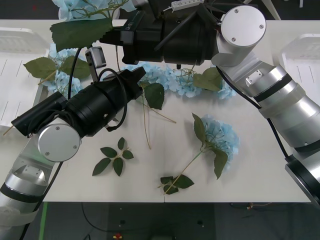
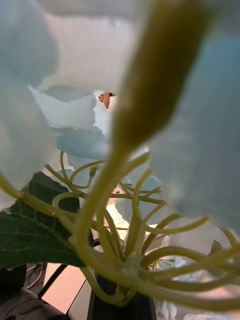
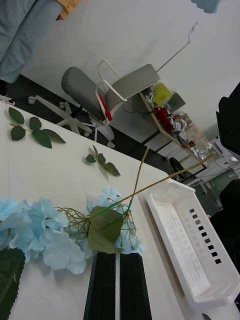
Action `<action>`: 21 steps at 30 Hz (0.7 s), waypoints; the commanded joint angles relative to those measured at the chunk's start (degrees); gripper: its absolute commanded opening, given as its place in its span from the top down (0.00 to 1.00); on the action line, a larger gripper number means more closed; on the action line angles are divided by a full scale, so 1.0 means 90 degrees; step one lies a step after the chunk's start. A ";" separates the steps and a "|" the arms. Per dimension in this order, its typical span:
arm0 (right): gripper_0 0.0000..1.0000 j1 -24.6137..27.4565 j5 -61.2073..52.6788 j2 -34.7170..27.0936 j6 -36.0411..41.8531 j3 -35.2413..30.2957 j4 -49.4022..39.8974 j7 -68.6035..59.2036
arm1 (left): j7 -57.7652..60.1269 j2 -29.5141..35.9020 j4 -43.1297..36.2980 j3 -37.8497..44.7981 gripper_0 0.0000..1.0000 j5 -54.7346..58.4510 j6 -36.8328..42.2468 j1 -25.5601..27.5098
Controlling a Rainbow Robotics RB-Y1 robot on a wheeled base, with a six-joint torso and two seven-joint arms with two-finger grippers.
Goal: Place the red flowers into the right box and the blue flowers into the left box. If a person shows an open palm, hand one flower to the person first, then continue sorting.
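My right gripper (image 1: 106, 36) reaches across the far side of the table and is shut on a blue flower (image 1: 75, 9), whose big leaf (image 1: 80, 31) hangs below it. Its branching stalks (image 2: 107, 200) crowd the right wrist view just above the gripper (image 2: 120, 298). More blue flowers (image 1: 172, 77) lie in a row mid-table, and one (image 1: 220, 137) lies alone nearer me. My left gripper (image 1: 141, 79) is shut, its tips (image 3: 118, 256) pointing over that row. The left box (image 1: 14, 65) and right box (image 1: 305, 55) sit at the table's sides. Red flowers are out of view.
Two loose green leaf sprigs (image 1: 114, 156) (image 1: 174, 182) lie near the table's front edge. A bare stalk (image 1: 146, 120) lies between them and the flower row. The right box (image 3: 190, 240) is beyond the left gripper, and an office chair (image 3: 107, 95) stands past the table.
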 commanded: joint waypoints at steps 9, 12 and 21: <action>0.19 -0.0319 0.0167 0.0217 -0.0113 0.0036 -0.0223 -0.0275 | -0.0196 0.1398 -0.0012 0.0758 1.00 0.1448 -0.0124 0.0163; 0.17 -0.0319 0.0157 0.0208 -0.0113 0.0036 -0.0223 -0.0275 | -0.0177 0.1877 0.0095 0.1109 1.00 0.1770 -0.0027 0.0231; 0.17 -0.0319 -0.0097 0.0081 -0.0113 0.0017 -0.0223 -0.0305 | -0.0040 0.4181 0.1111 0.3102 1.00 0.2385 0.3372 -0.0277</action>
